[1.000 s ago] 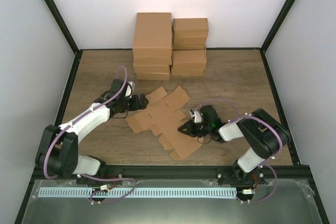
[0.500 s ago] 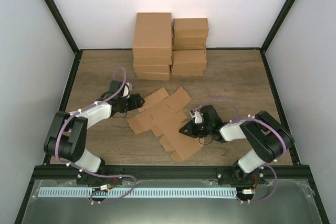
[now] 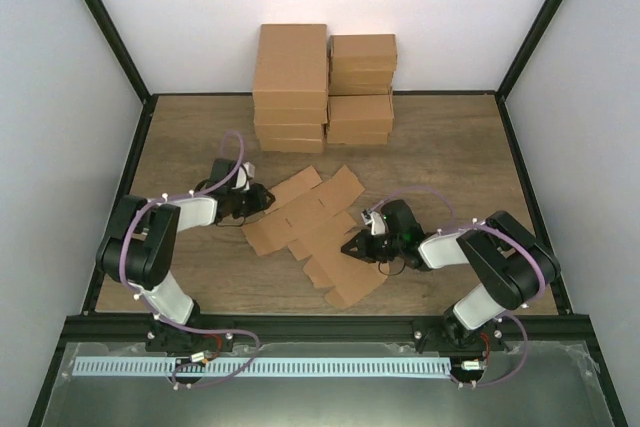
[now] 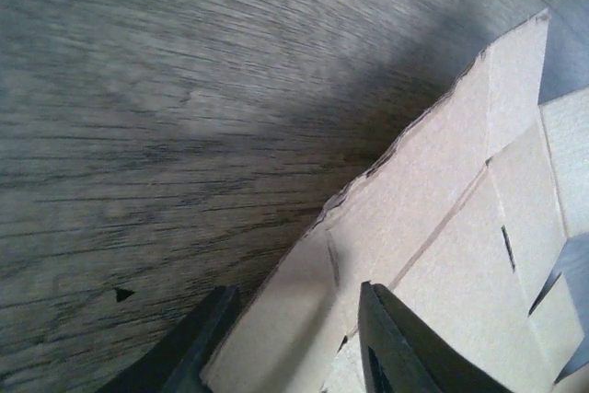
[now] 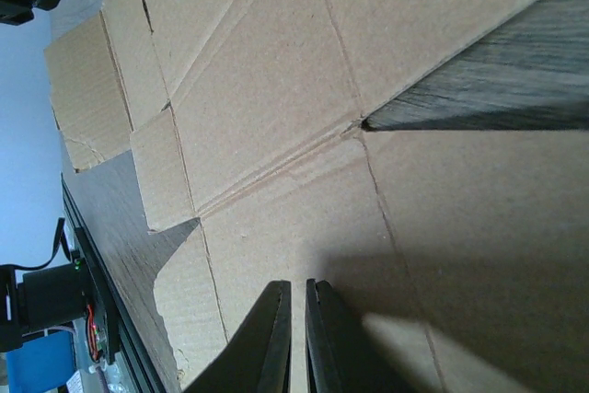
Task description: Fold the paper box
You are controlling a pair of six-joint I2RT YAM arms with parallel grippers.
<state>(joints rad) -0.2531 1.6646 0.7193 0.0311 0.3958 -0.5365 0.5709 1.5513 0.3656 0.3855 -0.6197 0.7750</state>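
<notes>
The paper box point(image 3: 310, 227) lies as a flat tan die-cut sheet with flaps in the middle of the wooden table point(image 3: 450, 157). My left gripper point(image 3: 262, 197) is low at the sheet's left edge. In the left wrist view its jaws point(image 4: 296, 294) stand apart, with a corner flap of the paper box point(image 4: 442, 209) lying between them; one fingertip point(image 4: 216, 310) is at the flap's edge, the other over the cardboard. My right gripper point(image 3: 348, 249) is shut, its tips point(image 5: 296, 284) down on the right part of the paper box point(image 5: 276, 89), holding nothing.
Two stacks of closed brown cartons stand at the back, a tall one point(image 3: 290, 87) and a smaller one point(image 3: 362, 87). Black frame rails border the table on the left point(image 3: 130, 177) and right point(image 3: 525, 177).
The left arm's elbow has moved a little towards the back of the table while its gripper stayed at the sheet's left edge and its jaws narrowed. The right arm has not moved.
</notes>
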